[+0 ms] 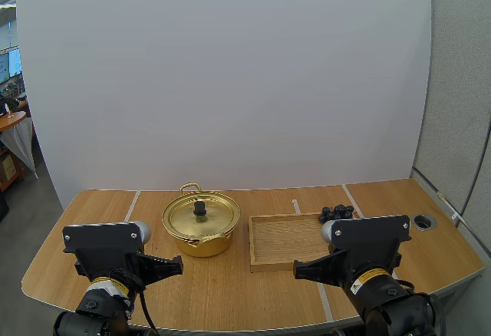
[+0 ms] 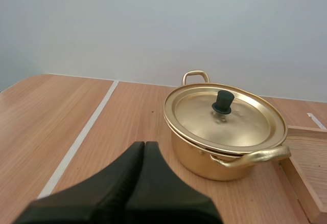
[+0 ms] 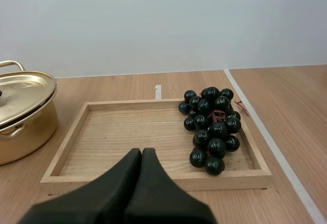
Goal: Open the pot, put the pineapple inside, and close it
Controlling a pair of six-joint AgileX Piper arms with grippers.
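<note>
Fingers (image 2: 125,178) of our left gripper (image 2: 144,144) are lying pressed together as one dark wedge, gripping nothing. The pair on our right gripper (image 3: 141,151) are lying the same way, also on nothing. We are counting two grippers with two fingers each. Both are hanging over the near part of the table (image 1: 230,290), well apart from each other. The left one is pointing toward the pot and the right one toward the tray.

We are counting one gold pot (image 2: 204,165), sitting on the table. One lid (image 2: 240,127) is resting on it, so the inside is hidden from us. One black knob (image 2: 223,101) is standing upright at the lid's middle. Two loop handles are sticking out from the pot, a far handle (image 2: 195,75) and a near handle (image 2: 255,157).

One shallow wooden tray (image 3: 127,132) is lying flat near the pot, on our right of it and not touching it. The fruit we are finding is one bunch of dark grapes (image 3: 212,132). It is lying inside the tray along the right wall, running from the far right corner toward the near rail. The berries are overlapping one another, so we are not getting an exact count.

In the high view our right arm is covering the tray's near right corner and the near part of the bunch. In the left wrist view the frame edge is cutting the tray down to one corner. In the right wrist view it is cutting off the pot's left part.
</note>
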